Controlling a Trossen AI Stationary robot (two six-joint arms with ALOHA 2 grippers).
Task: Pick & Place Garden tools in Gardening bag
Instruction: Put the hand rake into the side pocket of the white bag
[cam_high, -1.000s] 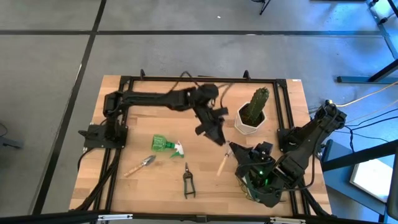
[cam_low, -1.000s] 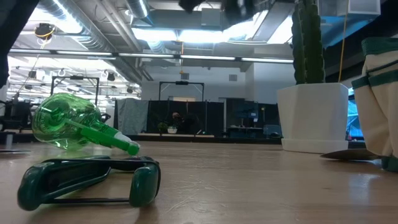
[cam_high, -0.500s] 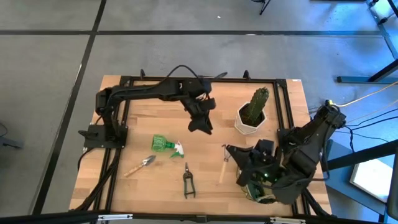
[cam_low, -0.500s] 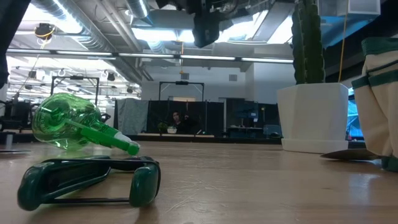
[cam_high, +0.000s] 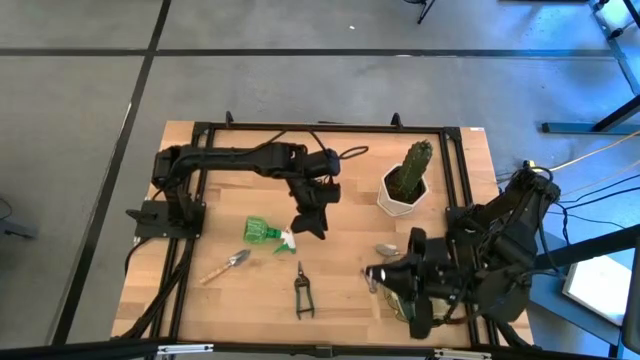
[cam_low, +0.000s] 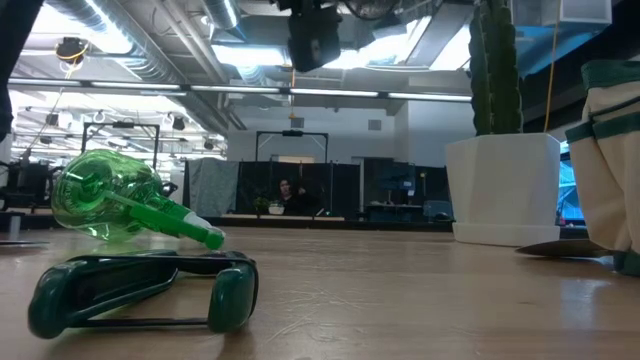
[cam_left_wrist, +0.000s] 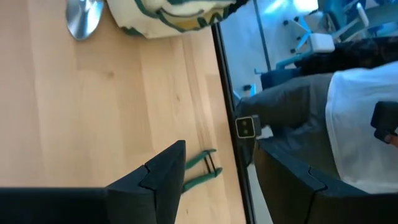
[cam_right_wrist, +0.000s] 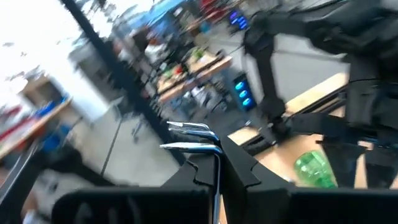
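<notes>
Your left fingers (cam_high: 310, 218) stand open and empty just beside the spray bottle (cam_high: 262, 231). Farther from them, the shears (cam_high: 303, 292) and a trowel (cam_high: 226, 265) lie on the worktop (cam_high: 250, 305), not yet bagged. A second trowel's blade (cam_high: 386, 248) shows beside the bag (cam_left_wrist: 168, 15), by your closed right fingers (cam_high: 372, 278). A second ago the left fingers hung near the cactus pot (cam_high: 403, 196), and that trowel already lay beside the bag.

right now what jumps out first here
The green spray bottle lies on its side mid-table, with the left gripper hovering open just beside it. At the table's right edge the right gripper is shut on a silver pronged tool, lifted beside the gardening bag, near the tall cactus in its white pot.
</notes>
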